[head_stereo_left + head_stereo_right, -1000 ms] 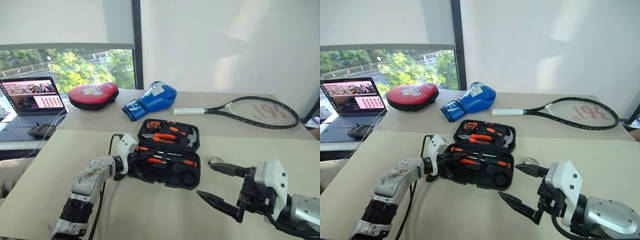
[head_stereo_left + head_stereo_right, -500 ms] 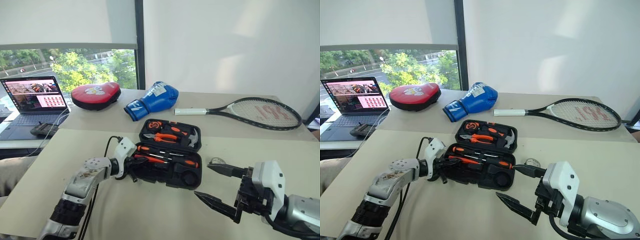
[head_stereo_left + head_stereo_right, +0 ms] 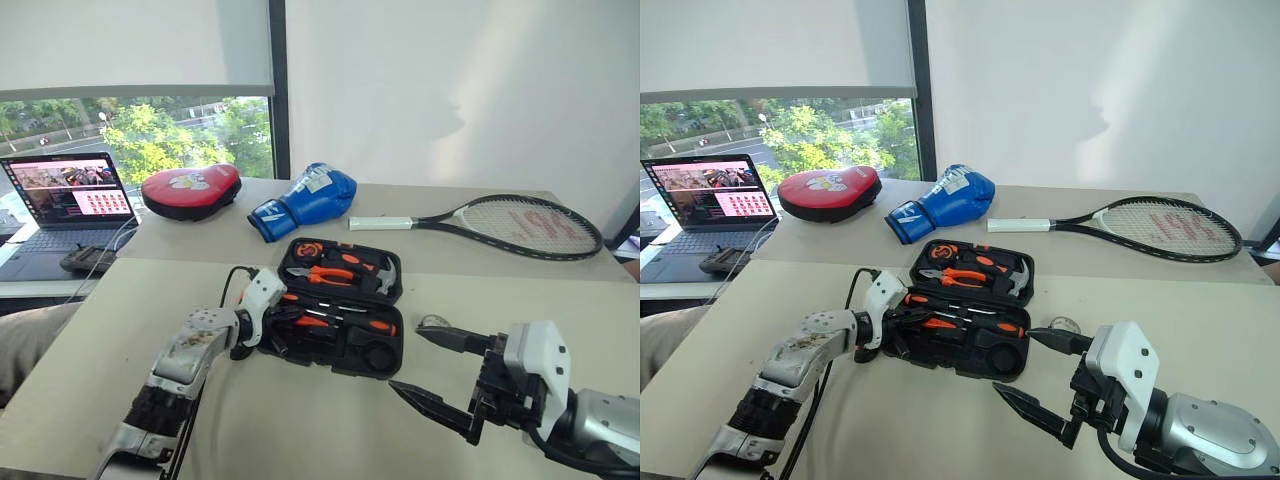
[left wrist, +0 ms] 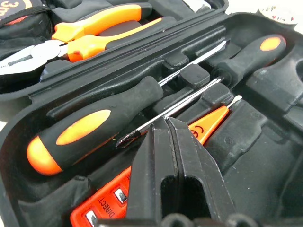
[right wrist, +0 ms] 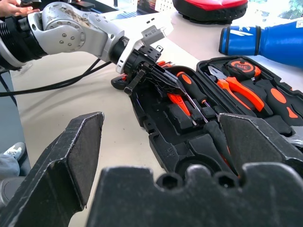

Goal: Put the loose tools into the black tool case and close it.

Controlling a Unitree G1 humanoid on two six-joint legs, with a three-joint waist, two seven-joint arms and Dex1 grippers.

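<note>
The left claw [image 4: 168,124], pressed together, is resting against a screwdriver [image 4: 199,92] shaft in the case [image 3: 340,315]; rigid, slippery steel, better gripped by its handle. Right claw [image 3: 432,370] is hanging apart.

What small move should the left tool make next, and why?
Probably ease the left tool down a little. It is shut, its tip at the shaft of a screwdriver that lies in its slot in the black tool case, already seated; whether it pinches the shaft is unclear.
</note>
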